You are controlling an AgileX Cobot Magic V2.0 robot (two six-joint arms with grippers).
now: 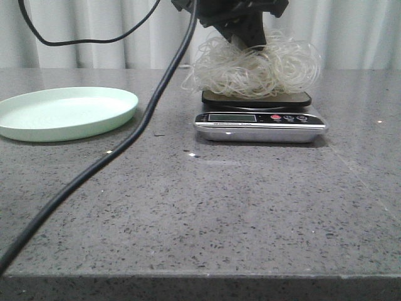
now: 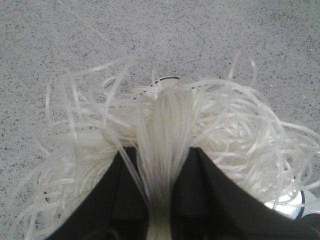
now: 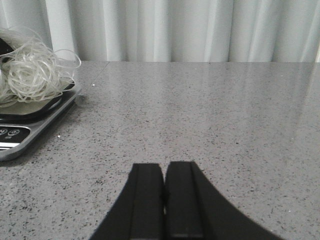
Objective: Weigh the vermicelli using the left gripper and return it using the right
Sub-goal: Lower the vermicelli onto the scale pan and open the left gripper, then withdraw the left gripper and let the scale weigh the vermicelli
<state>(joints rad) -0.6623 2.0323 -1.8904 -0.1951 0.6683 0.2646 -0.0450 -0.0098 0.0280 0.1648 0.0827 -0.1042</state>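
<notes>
item one: the fluffy whitish mass of thin, looping translucent vermicelli strands [image 1: 254, 70], which i see resting on the dark square platform of the silver digital kitchen scale [image 1: 260, 125], toward the far middle of the grey speckled stone table [image 1: 207, 213]. loose loops spill past the platform edges on both sides.

item two: my black left gripper [image 2: 164, 192], coming down onto the vermicelli from above. in the left wrist view its two dark fingers [image 2: 107, 200] are clenched on a thick central bunch of strands that runs straight down between them, the rest of the noodles fanning out to either side.

item three: my black right gripper [image 3: 163, 200], low over bare table well to the side of the scale. its fingers are pressed together with only a hairline seam between them, and i see nothing in them.

item four: a round pale green plastic plate [image 1: 62, 113] on the left side of the table, well apart from the scale, with nothing on it.

item five: a thick black cable [image 1: 125, 141] crossing the front view diagonally.

item six: pale pleated curtains [image 3: 200, 30] behind the table's far edge.
</notes>
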